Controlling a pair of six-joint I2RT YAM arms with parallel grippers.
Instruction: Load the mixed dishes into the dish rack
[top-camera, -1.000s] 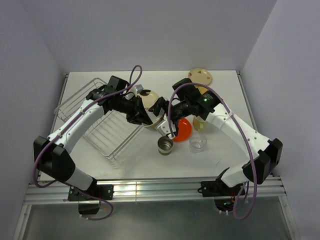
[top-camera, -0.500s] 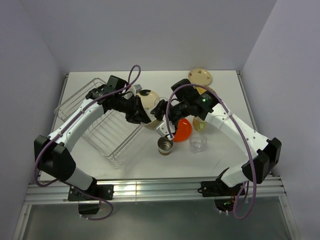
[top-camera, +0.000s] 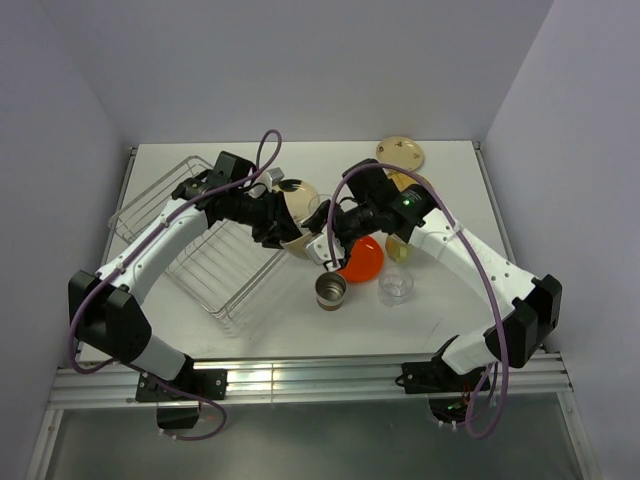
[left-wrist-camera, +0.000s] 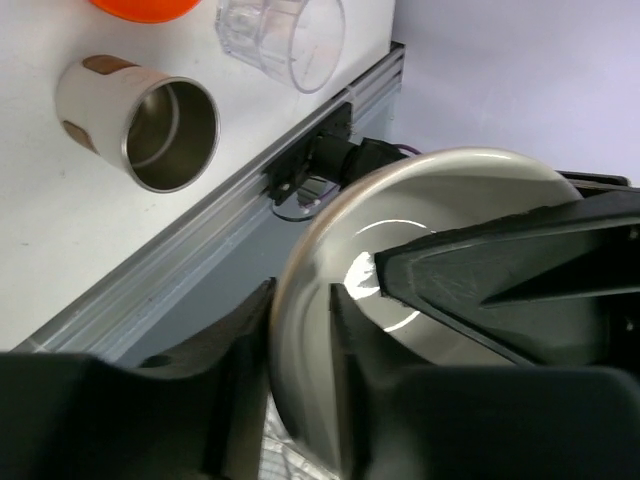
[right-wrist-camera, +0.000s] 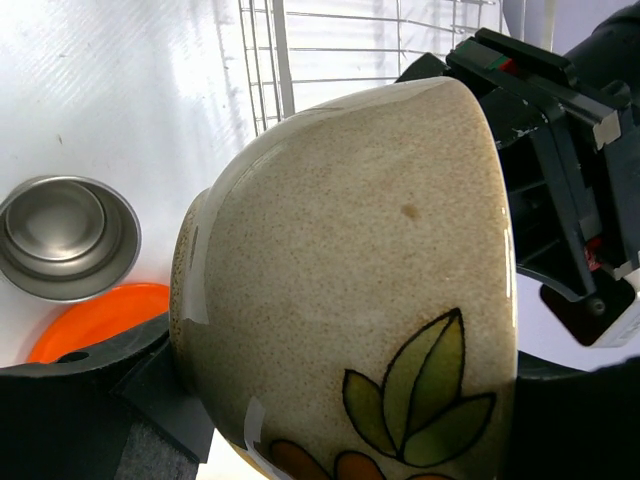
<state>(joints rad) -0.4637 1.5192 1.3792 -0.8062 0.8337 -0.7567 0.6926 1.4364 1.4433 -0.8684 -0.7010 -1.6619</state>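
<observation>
A cream patterned bowl (top-camera: 297, 212) with a leaf motif hangs above the table between both arms. My left gripper (top-camera: 283, 232) is opening around its rim; in the left wrist view the rim (left-wrist-camera: 300, 330) sits between my fingers (left-wrist-camera: 350, 380). My right gripper (top-camera: 322, 243) holds the same bowl (right-wrist-camera: 340, 260) from the other side, one finger (right-wrist-camera: 150, 385) against its base. The silver wire dish rack (top-camera: 200, 262) lies to the left and also shows in the right wrist view (right-wrist-camera: 330, 60). It holds no dishes that I can see.
A small metal cup (top-camera: 331, 291) stands below the bowl, an orange plate (top-camera: 366, 260) and a clear glass (top-camera: 396, 287) to its right. A pale yellow mug (top-camera: 398, 246) sits under the right arm. A tan plate (top-camera: 402, 152) lies at the back.
The right gripper has stayed almost in place. The bowl has stayed between both grippers and the left arm has barely moved.
</observation>
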